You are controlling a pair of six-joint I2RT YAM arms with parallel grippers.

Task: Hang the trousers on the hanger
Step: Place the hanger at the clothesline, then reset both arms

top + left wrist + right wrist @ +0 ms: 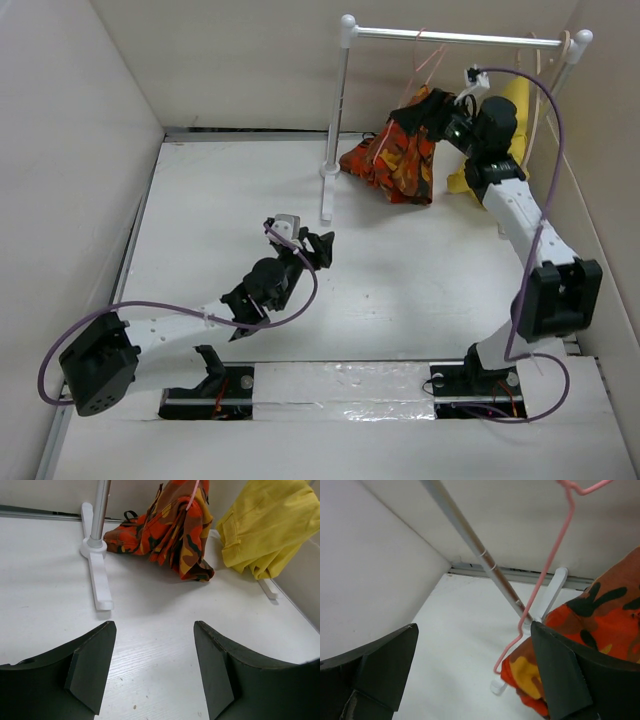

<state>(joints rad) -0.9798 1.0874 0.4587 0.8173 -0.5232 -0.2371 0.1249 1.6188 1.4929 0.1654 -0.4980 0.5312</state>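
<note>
You're holding the R gripper (474, 630) up by the rail, upper right of the top view, right beside the trousers (400, 155). Its fingers are standing wide apart w/ nothing between them in the wrist view. Camo cloth is showing just behind the right-hand finger (565, 680); touching or not, can't tell. Prob you're parking there bc the cloth is already draping off the hanger (551, 555) and needs a check or a last tug, judgement only.

L gripper (154, 630) is hovering well above the table (400, 290), centre-left of the top view. It's also spread wide and empty, well apart from the cloth. Reads as standby, out of the R arm's way.

Trousers are hanging upper right of the top view, under the bar of the white rail stand (337, 110). The upper part is lifting toward the bar and the lower part is bunching on the table near the stand's foot. Long axis is running from upper right by the bar down to lower left on the table. In the L wrist view the folds are running top to bottom at upper centre, w/ a lump spreading left. Waist end vs cuff end: can't tell.

Hanger's hook end is pointing up toward the bar, one thin side slanting down-left in the R wrist view. Whether the hook is actually sitting on the bar is unclear. Plain yellow cloth (270, 525) is hanging just right of the trousers, separate item.
</note>
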